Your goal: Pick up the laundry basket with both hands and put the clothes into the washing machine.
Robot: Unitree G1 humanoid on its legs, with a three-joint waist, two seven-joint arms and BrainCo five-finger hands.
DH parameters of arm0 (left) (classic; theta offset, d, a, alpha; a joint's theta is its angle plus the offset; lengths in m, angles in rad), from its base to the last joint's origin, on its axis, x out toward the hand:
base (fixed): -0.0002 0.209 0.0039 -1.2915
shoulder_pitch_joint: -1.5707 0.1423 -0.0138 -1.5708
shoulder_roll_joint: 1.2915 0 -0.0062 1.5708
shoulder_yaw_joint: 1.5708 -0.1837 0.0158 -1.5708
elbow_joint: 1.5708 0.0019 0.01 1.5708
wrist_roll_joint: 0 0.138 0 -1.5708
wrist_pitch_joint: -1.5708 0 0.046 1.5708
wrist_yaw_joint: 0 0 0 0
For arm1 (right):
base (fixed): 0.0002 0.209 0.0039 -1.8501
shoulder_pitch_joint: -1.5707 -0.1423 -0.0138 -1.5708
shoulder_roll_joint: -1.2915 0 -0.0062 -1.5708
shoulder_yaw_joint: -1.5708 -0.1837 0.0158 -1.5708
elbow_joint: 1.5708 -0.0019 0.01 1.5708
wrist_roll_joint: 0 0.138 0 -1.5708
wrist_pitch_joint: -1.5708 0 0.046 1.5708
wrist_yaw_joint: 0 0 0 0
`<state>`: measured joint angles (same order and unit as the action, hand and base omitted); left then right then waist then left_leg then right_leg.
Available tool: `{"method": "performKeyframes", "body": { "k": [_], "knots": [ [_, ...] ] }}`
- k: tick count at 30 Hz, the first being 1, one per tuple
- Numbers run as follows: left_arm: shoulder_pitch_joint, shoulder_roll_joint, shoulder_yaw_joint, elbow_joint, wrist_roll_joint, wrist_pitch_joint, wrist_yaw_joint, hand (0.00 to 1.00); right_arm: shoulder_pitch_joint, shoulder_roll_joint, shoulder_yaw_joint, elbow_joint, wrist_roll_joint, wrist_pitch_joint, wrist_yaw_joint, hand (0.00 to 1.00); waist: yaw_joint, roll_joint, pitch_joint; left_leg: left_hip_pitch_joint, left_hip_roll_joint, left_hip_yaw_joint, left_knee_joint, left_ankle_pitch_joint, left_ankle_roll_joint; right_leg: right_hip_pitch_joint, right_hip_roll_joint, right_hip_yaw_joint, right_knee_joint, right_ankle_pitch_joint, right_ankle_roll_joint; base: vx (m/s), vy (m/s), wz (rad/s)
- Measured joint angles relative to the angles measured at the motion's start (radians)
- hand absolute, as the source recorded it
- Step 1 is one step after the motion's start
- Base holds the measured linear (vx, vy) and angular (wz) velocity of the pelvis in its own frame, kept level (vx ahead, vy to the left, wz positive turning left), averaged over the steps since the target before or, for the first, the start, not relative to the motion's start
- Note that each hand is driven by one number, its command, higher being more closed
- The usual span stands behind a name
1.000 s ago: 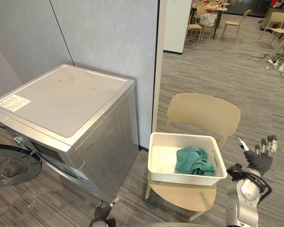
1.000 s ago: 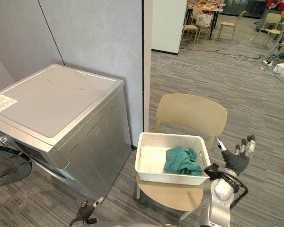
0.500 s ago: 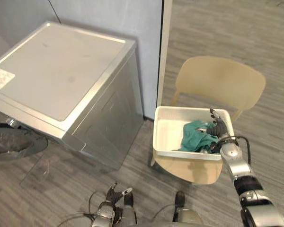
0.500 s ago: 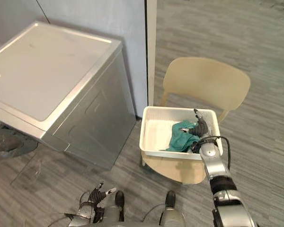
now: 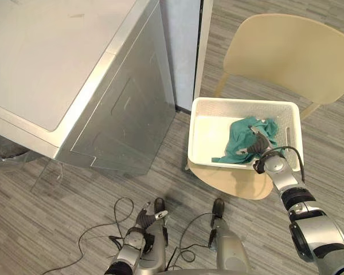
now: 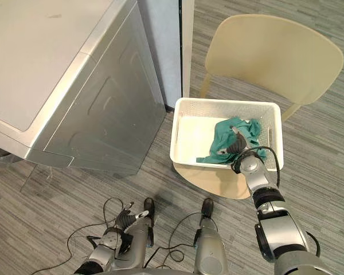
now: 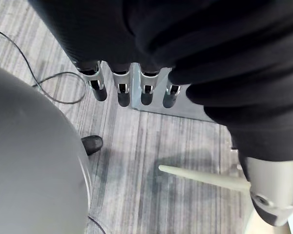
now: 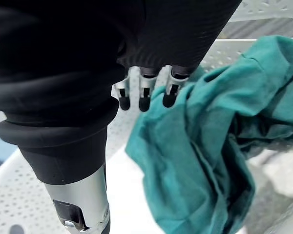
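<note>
Both hands' fingers slack: right hand (image 5: 257, 142) over teal cloth (image 5: 237, 144) in white basket (image 5: 241, 101) (left hand (image 5: 142, 220) low).

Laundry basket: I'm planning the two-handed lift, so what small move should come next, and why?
Probably slide the right hand off the teal cloth to the right rim of the laundry basket. That hand hovers over the cloth inside the basket, fingers relaxed, gripping nothing, while the left hand hangs low near the floor, away from the chair.

Perf. plastic basket (image 5: 241, 102), matt cloth (image 5: 239, 144)
</note>
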<state>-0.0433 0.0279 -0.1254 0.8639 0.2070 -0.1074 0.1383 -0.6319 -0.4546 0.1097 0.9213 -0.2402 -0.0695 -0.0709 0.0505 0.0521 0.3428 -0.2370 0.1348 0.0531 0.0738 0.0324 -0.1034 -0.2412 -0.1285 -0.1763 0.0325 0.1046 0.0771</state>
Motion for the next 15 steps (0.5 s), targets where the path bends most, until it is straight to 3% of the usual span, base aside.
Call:
{"method": "performKeyframes", "body": {
  "k": [4, 15],
  "knots": [
    [0.000, -0.021, -0.037, -0.039, 0.000, -0.001, 0.000, 0.00, -0.006, -0.011, -0.035, 0.034, -0.026, 0.008, -0.018, 0.00, 0.021, 0.006, 0.011, -0.011, 0.000, -0.001, -0.006, 0.010, -0.003, -0.016, -0.002, 0.001, 0.007, -0.001, 0.000, -0.01, -0.001, 0.00],
    [0.000, -0.025, -0.037, -0.082, 0.010, 0.004, 0.040, 0.00, -0.045, -0.037, -0.058, 0.044, -0.085, 0.015, -0.047, 0.00, 0.023, 0.003, 0.047, -0.054, -0.010, 0.025, -0.034, 0.038, -0.001, -0.120, -0.016, 0.041, 0.067, -0.007, 0.007, -0.05, 0.003, -0.06]
  ]
}}
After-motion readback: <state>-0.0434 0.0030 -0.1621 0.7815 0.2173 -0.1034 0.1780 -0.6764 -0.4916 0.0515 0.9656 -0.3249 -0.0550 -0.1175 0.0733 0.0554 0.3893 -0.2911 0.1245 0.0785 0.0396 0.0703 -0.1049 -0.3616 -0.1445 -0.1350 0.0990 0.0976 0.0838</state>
